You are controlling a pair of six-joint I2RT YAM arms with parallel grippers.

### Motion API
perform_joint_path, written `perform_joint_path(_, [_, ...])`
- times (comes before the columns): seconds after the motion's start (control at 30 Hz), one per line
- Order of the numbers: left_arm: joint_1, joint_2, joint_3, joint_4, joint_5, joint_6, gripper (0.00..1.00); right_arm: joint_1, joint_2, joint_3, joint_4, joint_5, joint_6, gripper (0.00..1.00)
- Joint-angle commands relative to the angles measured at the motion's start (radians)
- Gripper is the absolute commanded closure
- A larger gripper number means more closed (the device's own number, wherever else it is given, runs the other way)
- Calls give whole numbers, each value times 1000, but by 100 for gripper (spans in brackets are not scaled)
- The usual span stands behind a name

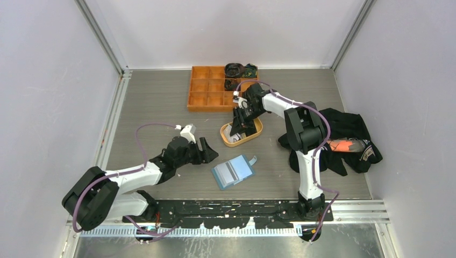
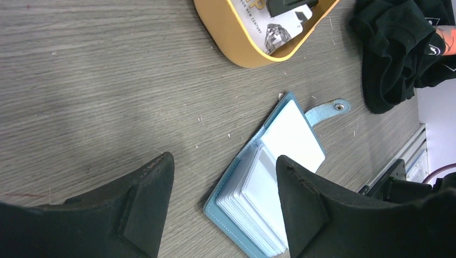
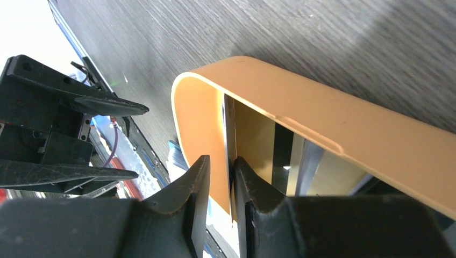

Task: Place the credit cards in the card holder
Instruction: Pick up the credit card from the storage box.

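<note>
Fingers around a credit card (image 3: 229, 129) in the tan dish (image 3: 322, 129).
The right tool (image 3: 232, 177) is about to clamp it there; the left tool (image 2: 225, 158), fingers apart, hovers just beside the open blue card holder (image 2: 279, 161) on the surface (image 1: 161, 107).

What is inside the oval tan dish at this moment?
A white printed card lies in the oval tan dish. The right gripper reaches in, not yet shut on the edge of a thin card. Other cards, one of them black, are inside too.

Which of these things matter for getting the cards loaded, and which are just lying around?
For the job: credit cards, card holder, tan dish holding the cards, right gripper about to pinch one.
Lying about: orange tray, black clothing.
</note>
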State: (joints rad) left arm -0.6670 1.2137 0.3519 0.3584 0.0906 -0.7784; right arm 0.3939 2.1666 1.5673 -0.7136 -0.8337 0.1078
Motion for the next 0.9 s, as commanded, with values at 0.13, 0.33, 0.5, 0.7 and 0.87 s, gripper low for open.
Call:
perform_joint_path(0.13, [4, -17, -33, 105, -5, -10, 30, -4, 21, 46, -15, -23, 5, 72])
perform_joint_path(0.33, [4, -32, -58, 138, -9, -22, 30, -5, 20, 45, -20, -20, -10, 71])
perform_joint_path(0.5, [4, -32, -68, 172, 1, -38, 30, -10, 17, 48, -30, -28, -26, 71])
perform_joint_path(0.7, [4, 30, -68, 285, 51, -83, 30, -15, 26, 48, -40, -59, -49, 71])
perform_joint_path(0.87, [4, 108, -71, 396, 86, -117, 30, -20, 25, 54, -52, -74, -65, 71])
